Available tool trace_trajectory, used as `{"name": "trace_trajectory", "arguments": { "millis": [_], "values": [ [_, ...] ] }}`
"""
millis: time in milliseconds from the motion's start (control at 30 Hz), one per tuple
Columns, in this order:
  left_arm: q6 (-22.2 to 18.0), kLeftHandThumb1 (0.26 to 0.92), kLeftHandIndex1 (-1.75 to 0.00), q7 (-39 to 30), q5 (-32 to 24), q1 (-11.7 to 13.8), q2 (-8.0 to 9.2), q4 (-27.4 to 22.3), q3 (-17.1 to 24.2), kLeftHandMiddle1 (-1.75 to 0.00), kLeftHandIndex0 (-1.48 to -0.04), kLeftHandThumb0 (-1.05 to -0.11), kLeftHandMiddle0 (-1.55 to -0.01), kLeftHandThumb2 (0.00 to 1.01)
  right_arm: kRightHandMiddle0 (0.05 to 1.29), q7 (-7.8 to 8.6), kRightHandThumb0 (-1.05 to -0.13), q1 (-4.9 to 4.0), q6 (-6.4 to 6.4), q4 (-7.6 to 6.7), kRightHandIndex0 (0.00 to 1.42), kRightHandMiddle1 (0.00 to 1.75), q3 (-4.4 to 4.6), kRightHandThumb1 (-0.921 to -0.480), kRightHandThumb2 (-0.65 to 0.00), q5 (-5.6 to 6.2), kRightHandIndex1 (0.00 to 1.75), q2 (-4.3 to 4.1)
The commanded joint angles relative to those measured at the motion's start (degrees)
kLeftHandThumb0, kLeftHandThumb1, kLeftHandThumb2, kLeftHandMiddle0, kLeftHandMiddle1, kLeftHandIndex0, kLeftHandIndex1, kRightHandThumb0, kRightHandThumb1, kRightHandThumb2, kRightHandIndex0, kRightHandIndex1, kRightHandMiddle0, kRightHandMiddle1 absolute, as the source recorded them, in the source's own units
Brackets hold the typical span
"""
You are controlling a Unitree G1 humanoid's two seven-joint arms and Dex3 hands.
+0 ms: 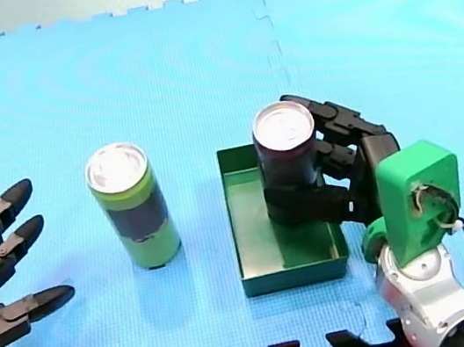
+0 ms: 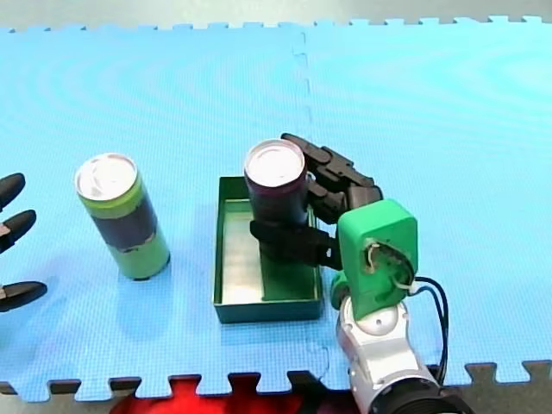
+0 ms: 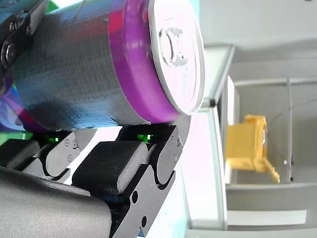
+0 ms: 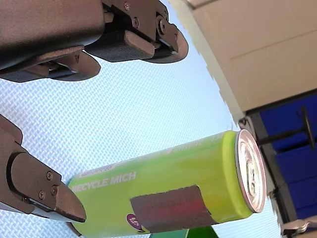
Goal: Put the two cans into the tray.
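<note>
The step in hand appears to be setting down the first can. To do it well, the right hand should hold the can upright, lower it until the base sits flat on the tray floor, and only then loosen, thumb and fingers drawing away sideways so nothing tips it. The can should sit towards one side, leaving room for the second. Whether its base already touches the floor cannot be told, as the thumb hides it.

Nearest the robot, the right arm rises from the lower edge, its green plastic wrist housing (image 1: 417, 187) just beside the shallow green rectangular tray (image 1: 294, 277). The black three-fingered right hand (image 1: 343, 168) reaches over the tray's right wall and grips the tall purple can with a dark band and silver top (image 1: 286, 151), thumb across the near side, two fingers around the far side. In the first wrist view the fingers (image 3: 119, 166) press along the can's side.

The left hand (image 1: 2, 265) sits at the left edge over the mat, uncurled and holding nothing. Between it and the tray, well clear of both, the tall lime-green can with a dark band (image 1: 136, 212) stands upright on the blue foam mat (image 1: 154, 80).
</note>
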Motion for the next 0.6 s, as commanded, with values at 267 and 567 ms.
{"name": "trace_trajectory", "arguments": {
  "millis": [267,567],
  "values": [
    [-0.08,0.712,0.0,-0.35,-0.82,0.16,1.46,-0.23,1.02,-0.01,-0.35,-1.048,-0.41,0.0,1.16,2.8,-0.343,-1.8,-2.58,2.53,1.34,0.0,-2.28,-0.73,0.0,2.3,0.0,6.37],
    [0.18,0.712,0.0,-0.3,-0.85,0.55,1.18,-1.44,1.01,-0.01,-0.35,-1.048,-0.41,0.0,1.16,2.57,-0.336,-3.2,-2.42,3.85,1.34,0.0,-2.65,-0.729,0.0,1.76,0.0,6.42]
  ]
}}
